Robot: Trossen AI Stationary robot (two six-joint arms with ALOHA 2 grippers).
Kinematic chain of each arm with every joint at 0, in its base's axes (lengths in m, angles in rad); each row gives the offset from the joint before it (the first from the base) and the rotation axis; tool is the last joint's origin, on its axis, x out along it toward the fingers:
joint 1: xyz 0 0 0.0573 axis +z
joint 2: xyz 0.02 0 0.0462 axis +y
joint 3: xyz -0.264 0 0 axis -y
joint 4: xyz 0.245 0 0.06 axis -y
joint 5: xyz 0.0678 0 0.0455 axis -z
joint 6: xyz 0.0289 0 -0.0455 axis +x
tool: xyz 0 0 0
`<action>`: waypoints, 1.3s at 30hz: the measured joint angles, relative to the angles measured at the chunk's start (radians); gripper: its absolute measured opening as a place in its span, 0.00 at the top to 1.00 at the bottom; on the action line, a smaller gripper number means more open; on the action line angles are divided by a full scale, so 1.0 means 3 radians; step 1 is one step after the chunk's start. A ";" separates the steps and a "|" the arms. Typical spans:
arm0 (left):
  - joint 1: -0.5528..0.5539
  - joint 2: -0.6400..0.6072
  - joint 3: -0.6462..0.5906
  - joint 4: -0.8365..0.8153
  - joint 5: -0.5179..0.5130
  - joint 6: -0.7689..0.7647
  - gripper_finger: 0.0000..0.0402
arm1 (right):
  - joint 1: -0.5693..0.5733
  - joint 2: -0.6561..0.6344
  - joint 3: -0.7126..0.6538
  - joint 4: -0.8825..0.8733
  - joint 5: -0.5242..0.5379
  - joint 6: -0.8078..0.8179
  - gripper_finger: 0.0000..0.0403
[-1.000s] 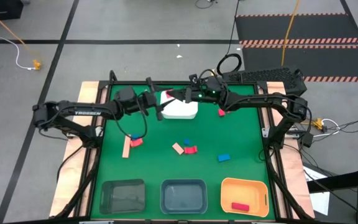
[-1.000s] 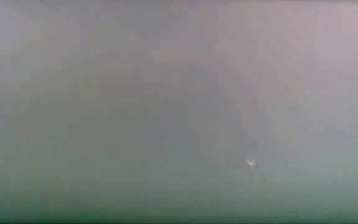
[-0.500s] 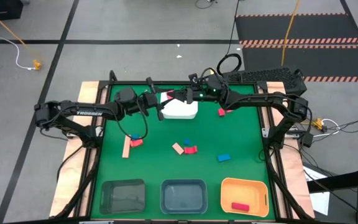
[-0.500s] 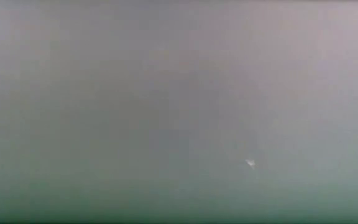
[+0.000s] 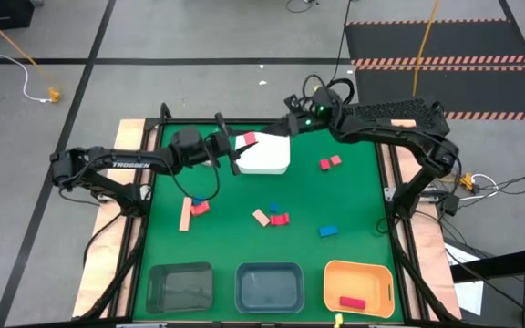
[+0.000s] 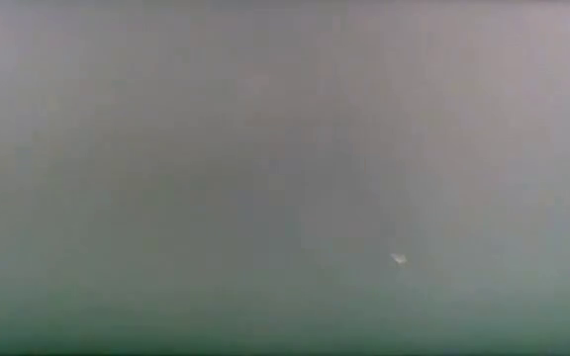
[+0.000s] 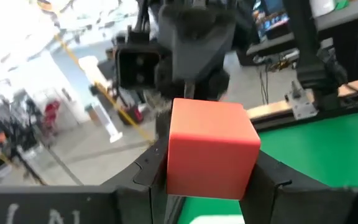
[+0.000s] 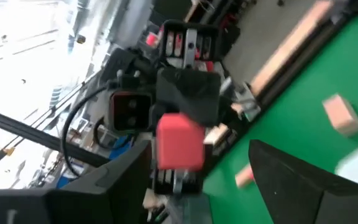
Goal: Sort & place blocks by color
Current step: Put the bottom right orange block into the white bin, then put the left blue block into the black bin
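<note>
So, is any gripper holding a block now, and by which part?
The left gripper holds a red block by its two side faces; the right gripper is open and empty.

Low view wholly blurred, a grey-green haze; white tray (image 5: 264,157) contents too small to tell.

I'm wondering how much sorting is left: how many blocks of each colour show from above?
Red blocks: 6 (one in the left gripper, one in the orange bin)
Blue blocks: 3
Tan blocks: 2
Total: 11
</note>
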 joint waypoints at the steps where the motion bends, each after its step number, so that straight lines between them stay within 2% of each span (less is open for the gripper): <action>1: 0.0034 0.0000 0.0000 -0.0050 -0.0001 -0.0051 0.66 | -0.0053 -0.0032 0.0000 -0.0108 -0.0074 -0.0003 0.36; 6: 0.0232 0.0000 0.0000 -0.0371 -0.0001 -0.0510 0.66 | -0.0294 -0.0269 -0.0001 -0.0936 -0.0137 -0.0398 0.41; 9: 0.0348 0.0005 0.0000 -0.0620 -0.0004 -0.0874 0.66 | -0.0390 -0.0412 -0.0003 -0.1547 0.0029 -0.0692 0.43; 16: 0.0413 0.0300 0.0000 -0.0783 0.0112 -0.1070 0.65 | -0.0408 -0.0678 -0.0003 -0.3191 0.0929 -0.1522 0.48; 21: 0.0351 0.0565 0.0000 -0.0777 0.0125 -0.1003 0.60 | -0.0317 -0.0769 -0.0006 -0.4085 0.1652 -0.1783 0.49; 26: 0.0340 0.0624 0.0000 -0.0753 0.0123 -0.0965 0.65 | -0.0207 -0.0779 -0.0007 -0.4485 0.1982 -0.1851 0.49; 31: 0.0342 0.0624 0.0000 -0.0763 0.0123 -0.0957 0.65 | -0.0138 -0.0782 -0.0194 -0.4378 0.2122 -0.1858 0.49; 36: 0.0340 0.0625 0.0000 -0.0765 0.0033 -0.1016 0.52 | -0.0139 -0.0782 -0.0570 -0.4299 0.2112 -0.1749 0.49; 39: 0.0340 0.0625 0.0000 -0.0763 -0.0004 -0.1122 0.49 | -0.0140 -0.0779 -0.0798 -0.4254 0.2035 -0.1647 0.49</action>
